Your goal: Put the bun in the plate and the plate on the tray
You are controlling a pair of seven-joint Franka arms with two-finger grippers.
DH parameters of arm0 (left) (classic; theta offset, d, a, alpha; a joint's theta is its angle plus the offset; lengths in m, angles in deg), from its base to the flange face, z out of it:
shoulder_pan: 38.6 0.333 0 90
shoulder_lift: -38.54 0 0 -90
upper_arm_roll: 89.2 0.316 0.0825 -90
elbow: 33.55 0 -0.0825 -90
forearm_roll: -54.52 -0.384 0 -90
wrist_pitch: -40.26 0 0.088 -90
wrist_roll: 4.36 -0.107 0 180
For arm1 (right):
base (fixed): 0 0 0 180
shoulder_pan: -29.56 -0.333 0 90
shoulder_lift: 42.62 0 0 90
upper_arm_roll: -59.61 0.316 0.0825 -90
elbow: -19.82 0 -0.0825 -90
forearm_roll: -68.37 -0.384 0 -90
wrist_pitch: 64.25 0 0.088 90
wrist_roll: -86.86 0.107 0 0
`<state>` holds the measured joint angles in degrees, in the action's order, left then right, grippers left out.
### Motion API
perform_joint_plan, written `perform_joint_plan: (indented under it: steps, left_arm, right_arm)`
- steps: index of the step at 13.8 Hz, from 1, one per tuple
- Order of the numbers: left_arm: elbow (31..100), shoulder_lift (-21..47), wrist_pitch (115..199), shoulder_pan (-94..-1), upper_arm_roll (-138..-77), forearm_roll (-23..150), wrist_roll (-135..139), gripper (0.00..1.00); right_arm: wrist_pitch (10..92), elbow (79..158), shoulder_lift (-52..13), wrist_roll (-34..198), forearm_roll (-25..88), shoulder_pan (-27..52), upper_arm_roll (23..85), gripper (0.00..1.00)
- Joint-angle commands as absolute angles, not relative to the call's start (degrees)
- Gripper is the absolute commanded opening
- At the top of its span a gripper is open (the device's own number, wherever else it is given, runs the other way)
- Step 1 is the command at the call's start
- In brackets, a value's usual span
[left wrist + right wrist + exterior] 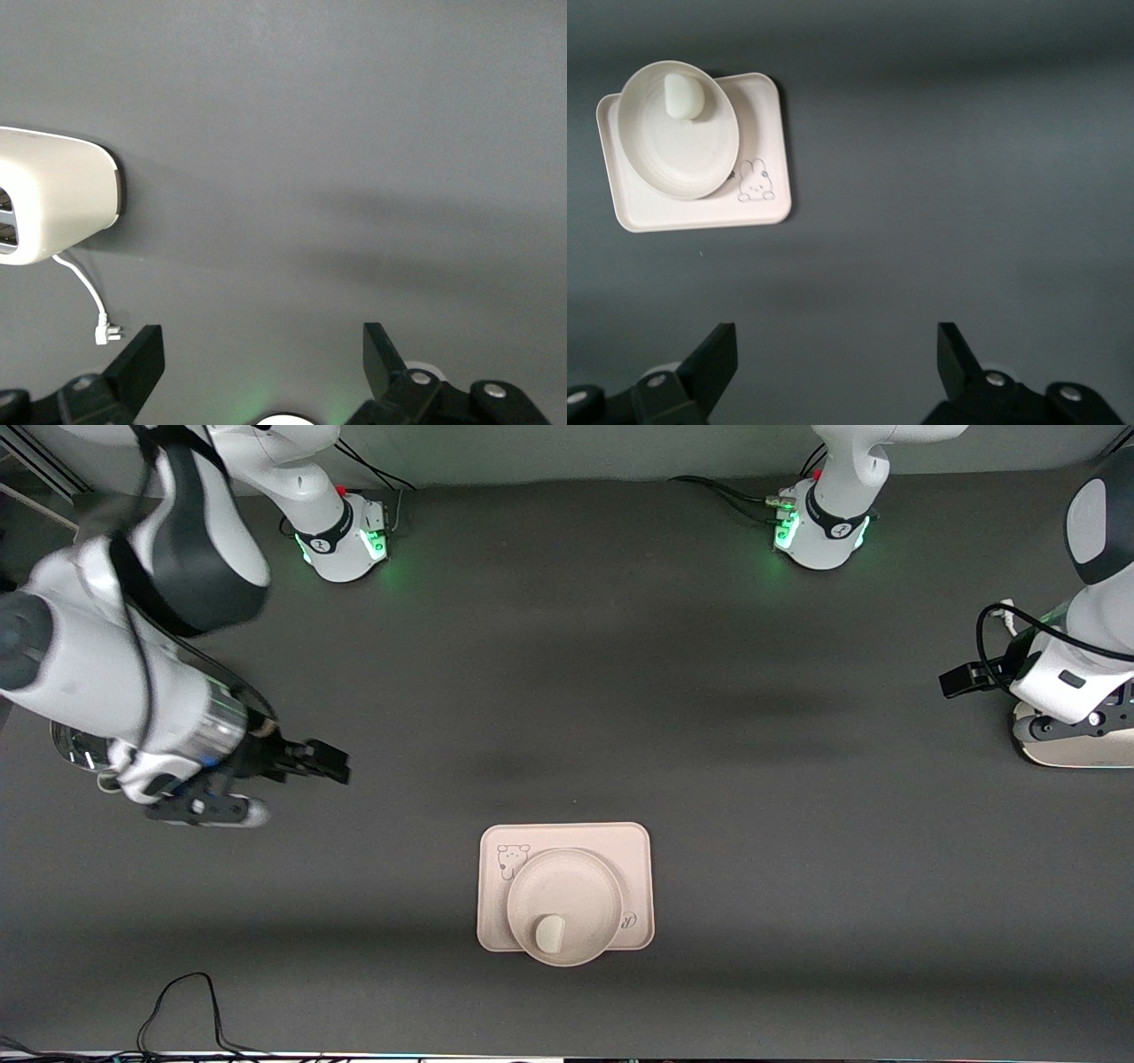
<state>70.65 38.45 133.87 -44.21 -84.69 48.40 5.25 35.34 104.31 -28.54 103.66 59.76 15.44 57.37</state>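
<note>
Tray (634, 850) lies flat on the dark bench (567, 717), near the middle of the edge closest to the front cam. Rabbit drawing sits at the tray corner toward the right arm's end, farther from the cam; script mark near the corner toward the left arm's end, closer to the cam.

Plate (564, 890) rests on the tray, shifted toward the cam-side edge so its rim overhangs that edge a little. Rest of the plate is inside the tray outline. Plate looks level.

Bun (550, 934) is in the plate, off-centre, close to the rim on the cam side. Right wrist view confirms: bun (683, 95) inside plate (687, 146), plate on tray (757, 115).

Right gripper (323, 762) hangs over bare bench toward the right arm's end, well apart from the tray. Fingers (713, 363) spread wide, nothing btwn them, nothing held. Tray w/ plate shows ahead of it in its wrist view.

Left gripper (961, 680) is up at the left arm's end of the bench, well apart from the tray. Wrist view shows fingers (142, 363) wide apart, empty, bare bench under them.

Also at the left arm's end: a white rounded appliance (53, 204) on the bench w/ a thin white cable and plug (102, 329) trailing beside it. Type of appliance: can't tell.

Loose black cable (186, 1010) loops at the cam-side edge near the right-arm corner.
</note>
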Motion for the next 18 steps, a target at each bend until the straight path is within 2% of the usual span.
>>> perform_joint_plan:
  steps: [1, 3, 5, 8, 9, 11, 18]
  left_arm:
    - [69.4, 37.9, 133.0, -44.5, -84.5, 47.7, 5.5, 1.00]
    - [69.4, 38.2, 132.8, -44.5, -84.5, 47.7, 5.5, 1.00]
    - [69.4, 39.2, 132.8, -44.5, -84.5, 47.8, 5.6, 1.00]
    - [69.7, 42.1, 132.6, -42.7, -84.8, 48.7, 5.5, 1.00]
    - [70.2, 43.1, 132.6, -41.8, -85.9, 48.8, 5.5, 1.00]
    - [70.7, 45.0, 132.3, -38.1, -89.4, 48.8, 5.7, 1.00]
    - [66.7, 43.6, 128.1, -38.3, -89.7, 48.8, 5.5, 1.00]
  right_arm:
    - [30.9, 109.4, -35.6, 102.0, 60.4, 15.8, 55.0, 1.00]
    - [31.4, 116.5, -40.8, 100.2, 61.2, 19.5, 55.0, 1.00]
    - [32.6, 120.2, -42.9, 97.3, 61.3, 21.0, 55.4, 1.00]
    - [32.7, 124.8, -46.7, 97.5, 67.1, 24.3, 60.8, 1.00]
    - [32.6, 125.2, -47.1, 97.5, 67.3, 26.5, 63.1, 1.00]
    - [32.6, 124.9, -47.0, 97.8, 67.7, 26.0, 63.7, 1.00]
    - [33.4, 124.8, -46.6, 98.1, 67.6, 25.7, 63.1, 1.00]
